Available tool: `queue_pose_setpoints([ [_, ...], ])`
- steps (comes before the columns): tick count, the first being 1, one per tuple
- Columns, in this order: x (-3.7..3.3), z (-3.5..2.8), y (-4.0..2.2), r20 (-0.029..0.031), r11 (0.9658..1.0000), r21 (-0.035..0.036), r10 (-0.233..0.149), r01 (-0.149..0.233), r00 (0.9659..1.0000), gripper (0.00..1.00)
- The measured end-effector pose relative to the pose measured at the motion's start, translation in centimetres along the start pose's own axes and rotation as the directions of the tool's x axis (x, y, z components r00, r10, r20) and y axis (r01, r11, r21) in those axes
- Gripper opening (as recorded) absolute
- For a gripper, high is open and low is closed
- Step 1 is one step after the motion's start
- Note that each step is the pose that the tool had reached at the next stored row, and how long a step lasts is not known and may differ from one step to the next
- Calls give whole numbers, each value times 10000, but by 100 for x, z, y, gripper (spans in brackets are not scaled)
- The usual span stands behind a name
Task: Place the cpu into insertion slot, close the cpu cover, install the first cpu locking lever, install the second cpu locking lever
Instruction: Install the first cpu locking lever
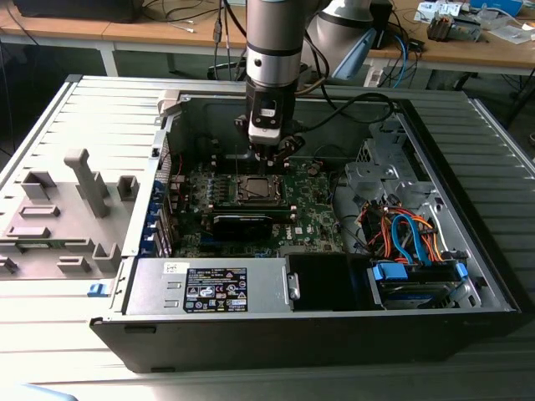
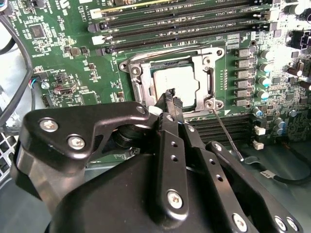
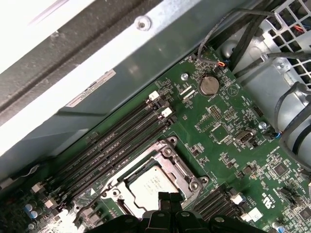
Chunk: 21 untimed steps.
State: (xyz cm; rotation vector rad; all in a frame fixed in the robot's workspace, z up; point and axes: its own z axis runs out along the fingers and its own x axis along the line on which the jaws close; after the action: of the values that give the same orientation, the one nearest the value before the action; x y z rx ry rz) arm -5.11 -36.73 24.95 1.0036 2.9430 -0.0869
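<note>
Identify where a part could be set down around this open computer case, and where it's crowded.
Free: ribbed table at the exterior view's right of the case, and along its near side. Crowded: the motherboard around the pincer, and the cable bundle beside it.

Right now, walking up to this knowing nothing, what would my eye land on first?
First, the thick grey robot arm reaching down into an open computer case, mid-scene in the exterior view. Its black gripper hangs close over a silvery chip lying inside a metal frame on the green circuit board. Orange and blue cables glow at the exterior view's right.
</note>
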Motion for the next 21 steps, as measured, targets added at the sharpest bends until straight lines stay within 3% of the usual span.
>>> queue_pose_setpoints([
  [21, 0, 0, 0, 28, 9980, -29, -635, 635, 9980, 11],
])
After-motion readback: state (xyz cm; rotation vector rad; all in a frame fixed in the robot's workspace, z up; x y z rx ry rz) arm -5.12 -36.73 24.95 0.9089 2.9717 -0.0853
